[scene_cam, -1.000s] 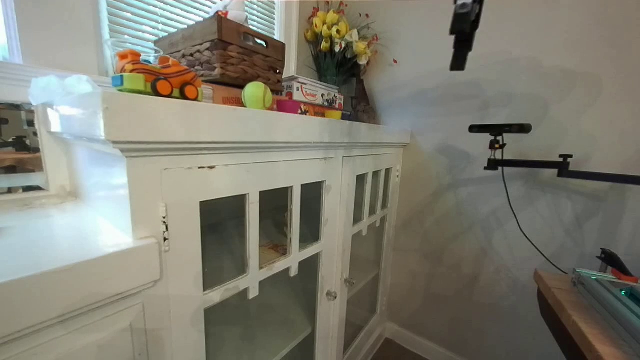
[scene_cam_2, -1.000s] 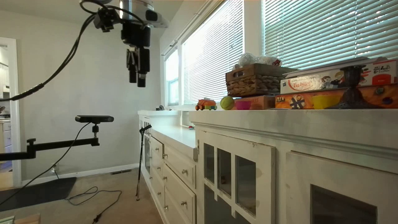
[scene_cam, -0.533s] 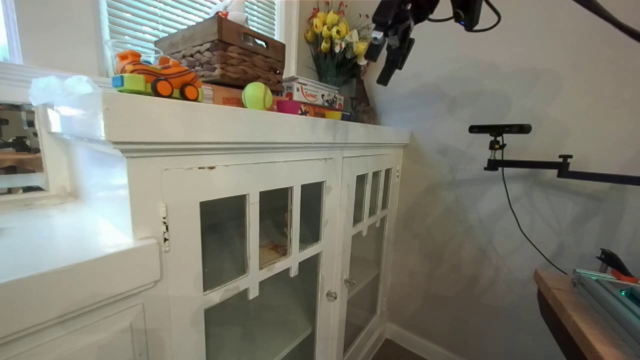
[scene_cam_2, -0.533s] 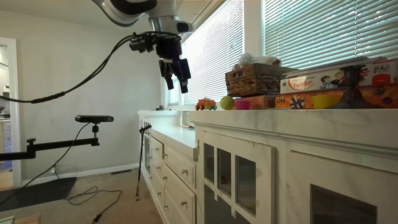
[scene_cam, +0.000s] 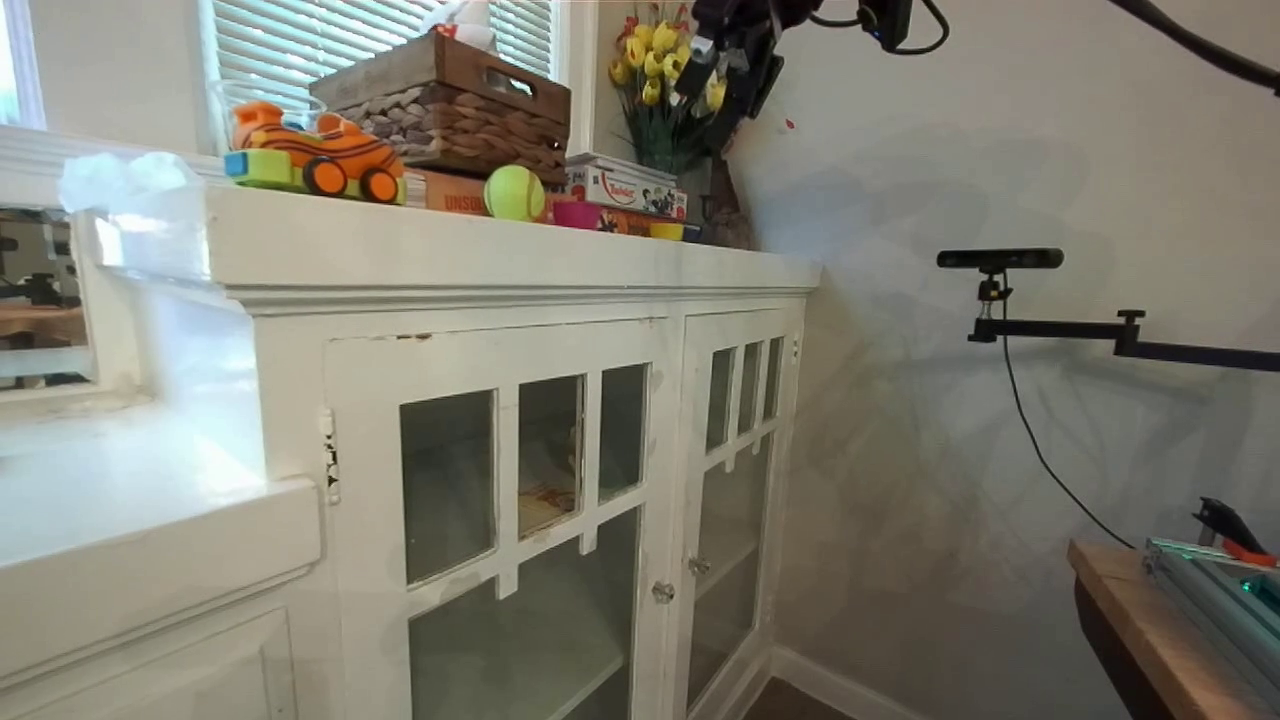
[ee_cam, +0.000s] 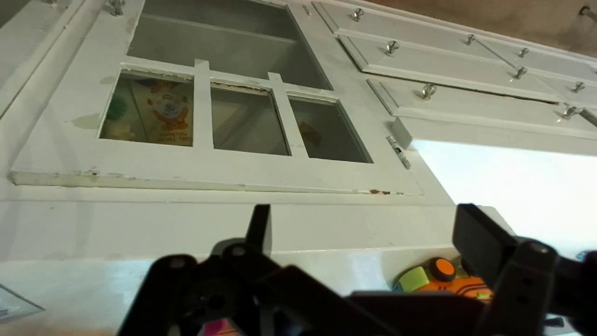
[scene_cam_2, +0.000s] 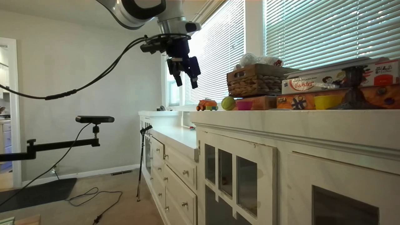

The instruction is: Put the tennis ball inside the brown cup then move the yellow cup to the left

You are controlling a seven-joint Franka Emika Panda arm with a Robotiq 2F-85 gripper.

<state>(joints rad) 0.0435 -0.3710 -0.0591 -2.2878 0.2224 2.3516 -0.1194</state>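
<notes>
The tennis ball [scene_cam: 514, 193] is on the white ledge, also seen in an exterior view [scene_cam_2: 228, 103], beside a pink cup [scene_cam_2: 244, 105]. The yellow cup [scene_cam_2: 327, 102] stands farther along the ledge and also shows in an exterior view [scene_cam: 666, 230]. The brown cup stands beside the yellow cup; a brown wicker basket [scene_cam: 470, 110] sits behind the ball. My gripper [scene_cam_2: 187, 83] hangs above ledge height, in front of the cabinet, apart from everything. In the wrist view its fingers [ee_cam: 364, 210] are wide apart with nothing between them. The ball and yellow cup do not show there.
An orange toy truck [scene_cam: 320, 155] is beside the ball and shows in the wrist view [ee_cam: 447, 280]. Game boxes [scene_cam_2: 312, 84], the brown cup [scene_cam_2: 354, 84] and yellow flowers [scene_cam: 655, 60] stand along the ledge. The cabinet's front edge [scene_cam: 520, 260] borders the ledge.
My gripper has moved right in one exterior picture and left in another, closer to the ledge's objects. It has tilted, and its fingers are as far apart as a second ago. The ball and cups stay put.
</notes>
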